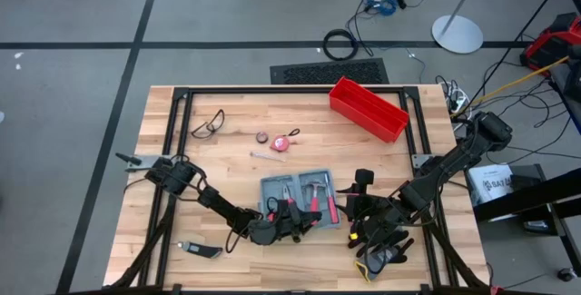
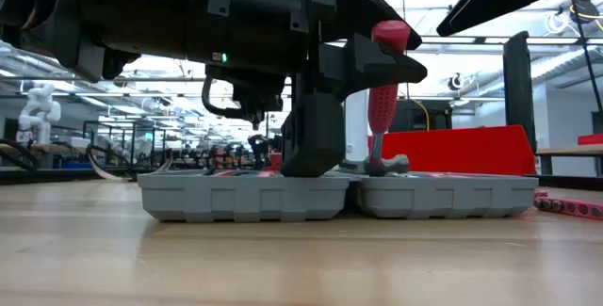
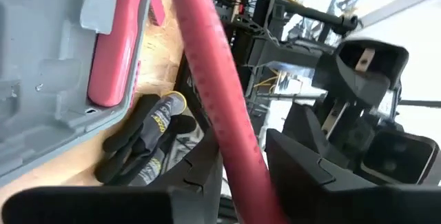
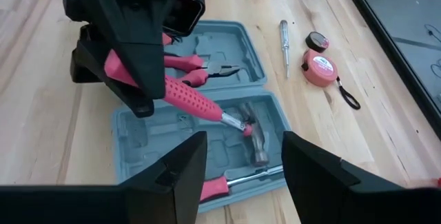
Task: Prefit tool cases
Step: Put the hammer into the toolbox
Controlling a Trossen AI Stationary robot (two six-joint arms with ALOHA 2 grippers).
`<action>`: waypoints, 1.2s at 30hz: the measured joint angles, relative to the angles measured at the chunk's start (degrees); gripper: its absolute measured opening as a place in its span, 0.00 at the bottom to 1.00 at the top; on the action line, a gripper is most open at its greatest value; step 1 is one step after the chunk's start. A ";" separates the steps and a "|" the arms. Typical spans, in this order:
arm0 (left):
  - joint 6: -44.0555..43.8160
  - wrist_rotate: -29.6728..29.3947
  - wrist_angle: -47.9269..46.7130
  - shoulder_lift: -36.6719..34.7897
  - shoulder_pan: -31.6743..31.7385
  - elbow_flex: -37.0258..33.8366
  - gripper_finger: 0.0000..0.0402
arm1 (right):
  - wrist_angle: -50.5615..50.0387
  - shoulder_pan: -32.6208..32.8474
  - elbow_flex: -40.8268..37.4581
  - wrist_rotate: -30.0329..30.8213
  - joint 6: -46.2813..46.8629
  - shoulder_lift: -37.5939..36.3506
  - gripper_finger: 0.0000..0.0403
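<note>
The grey-blue tool case (image 1: pixel 300 191) lies open and flat at the table's middle. Red-handled pliers (image 4: pixel 200 69) lie in its left half. A screwdriver (image 4: pixel 231 180) lies in its right half. A hammer (image 4: pixel 200 103) with a red handle stands tilted over the right half, and my left gripper (image 4: pixel 138 79) is shut on it at the case's near side. My right gripper (image 4: pixel 241 162) hangs open above the table just right of the case (image 4: pixel 207 134), with nothing between its fingers. My left gripper pinches the hammer's red handle (image 3: pixel 234 134) between its two fingers, near the handle's free end. The fingers (image 2: pixel 316 136) point level from the table's near left and lie across the handle. The hammer's head (image 4: pixel 256 141) rests in the case's right half and the handle slants up.
A red open bin (image 1: pixel 368 109) stands at the far right. A pink tape measure (image 1: pixel 279 142), a small screwdriver (image 4: pixel 284 41) and safety glasses (image 1: pixel 209 124) lie beyond the case. Black gloves (image 1: pixel 381 257) lie at the near right, and a utility knife (image 1: pixel 200 250) at the near left.
</note>
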 joint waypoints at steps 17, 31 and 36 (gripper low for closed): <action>-2.08 -2.96 2.16 0.00 0.42 0.00 0.29 | 3.37 -3.25 0.01 -13.57 6.76 0.30 0.44; -2.03 -2.96 2.14 -0.07 0.39 0.04 0.29 | 5.79 -15.58 -0.04 -13.86 -1.41 15.59 0.32; -1.49 -3.00 2.12 -0.13 0.39 0.09 0.29 | 8.73 -17.63 0.09 -15.56 -3.10 18.51 0.25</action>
